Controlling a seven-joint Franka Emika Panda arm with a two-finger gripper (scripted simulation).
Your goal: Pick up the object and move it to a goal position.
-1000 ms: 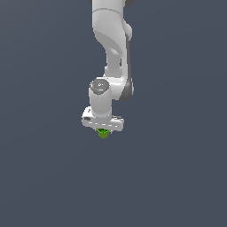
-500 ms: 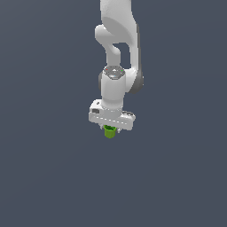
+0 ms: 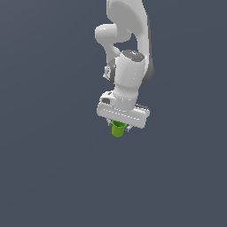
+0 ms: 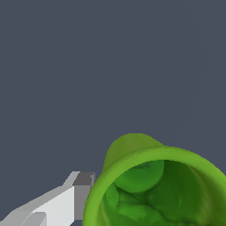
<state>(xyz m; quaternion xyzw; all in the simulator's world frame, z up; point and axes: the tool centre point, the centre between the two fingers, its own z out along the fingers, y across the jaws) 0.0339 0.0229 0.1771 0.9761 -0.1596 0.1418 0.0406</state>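
The green cup [image 3: 118, 129] is seen directly under the white gripper [image 3: 119, 128], rim uppermost and base pointing down, with nothing visible beneath it against the plain grey background. In the wrist view the cup [image 4: 154, 185] fills the near field, with one finger [image 4: 81, 194] set against its outer wall; the cup is judged to be clamped between the jaws. The carrying step is judged to be in hand. No goal marker is visible, so its direction cannot be told; a steady grip is called for during transfer.
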